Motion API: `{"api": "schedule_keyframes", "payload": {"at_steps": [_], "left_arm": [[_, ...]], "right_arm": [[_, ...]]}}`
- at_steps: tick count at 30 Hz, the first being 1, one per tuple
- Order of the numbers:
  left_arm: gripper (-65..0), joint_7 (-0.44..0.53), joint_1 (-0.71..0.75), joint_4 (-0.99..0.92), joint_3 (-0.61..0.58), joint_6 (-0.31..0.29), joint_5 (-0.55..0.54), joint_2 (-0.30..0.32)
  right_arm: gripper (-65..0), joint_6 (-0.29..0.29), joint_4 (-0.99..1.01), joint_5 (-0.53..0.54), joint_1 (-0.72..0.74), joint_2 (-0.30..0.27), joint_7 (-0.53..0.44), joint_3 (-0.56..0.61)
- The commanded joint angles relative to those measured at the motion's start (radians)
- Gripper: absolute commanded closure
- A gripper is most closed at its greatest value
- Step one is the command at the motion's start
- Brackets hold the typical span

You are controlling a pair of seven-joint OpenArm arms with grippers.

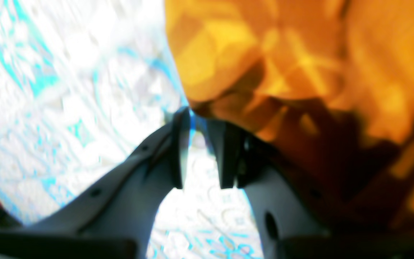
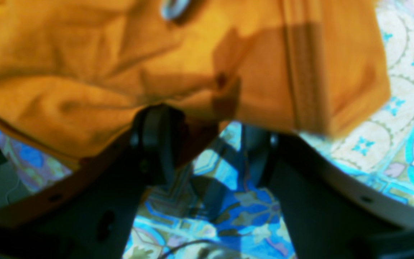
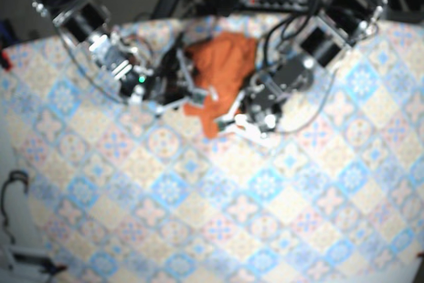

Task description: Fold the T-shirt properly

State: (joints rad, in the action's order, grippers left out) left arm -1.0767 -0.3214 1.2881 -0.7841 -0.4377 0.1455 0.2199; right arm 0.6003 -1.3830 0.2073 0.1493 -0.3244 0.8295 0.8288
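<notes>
left wrist view: the left claw (image 1: 198, 118) has its jaws drawn close, and a thin slit between the pads shows the pale, blue-patterned worktop (image 1: 49, 108). the tips meet the lower edge of the orange t-shirt (image 1: 300, 54), which fills the upper right. blur hides whether any cloth is pinched, so its hold cannot be told.

right wrist view: the right claw (image 2: 205, 124) has its jaws spread wide, with nothing clamped between them. the t-shirt hangs across the top of the frame and drapes over one finger, its hemmed edge toward the right. a small pale oval patch (image 2: 174, 7) at the top edge is too blurred to read.

base view: only here is the whole layout seen. the t-shirt lies bunched in a heap at the far middle of the worktop, between the two arms. the right claw is at its side on the view's left, the left claw at its lower edge on the view's right.
</notes>
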Motion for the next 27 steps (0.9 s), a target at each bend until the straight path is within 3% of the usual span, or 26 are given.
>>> {"api": "schedule_keyframes", "payload": {"at_steps": [1, 12, 20, 27], "left_arm": [[-13.1, 0.011, -0.028, 0.012, 0.007, 0.004, -0.005, -0.015], [-13.1, -0.003, -0.069, 0.012, 0.009, 0.004, -0.002, -0.057], [-13.1, -0.015, -0.08, 0.012, 0.009, 0.004, -0.004, -0.009], [-13.2, -0.013, -0.069, 0.02, 0.009, 0.004, -0.007, 0.043]], "right_arm": [[-30.7, 0.025, 0.0, 0.001, -0.012, 0.0, 0.026, 0.014], [-30.7, 0.025, -0.029, -0.002, -0.01, -0.002, 0.023, 0.007], [-30.7, 0.025, -0.019, -0.162, -0.003, 0.0, 0.024, 0.007], [-30.7, 0.025, -0.025, -0.173, -0.01, 0.005, 0.021, -0.09]]}}
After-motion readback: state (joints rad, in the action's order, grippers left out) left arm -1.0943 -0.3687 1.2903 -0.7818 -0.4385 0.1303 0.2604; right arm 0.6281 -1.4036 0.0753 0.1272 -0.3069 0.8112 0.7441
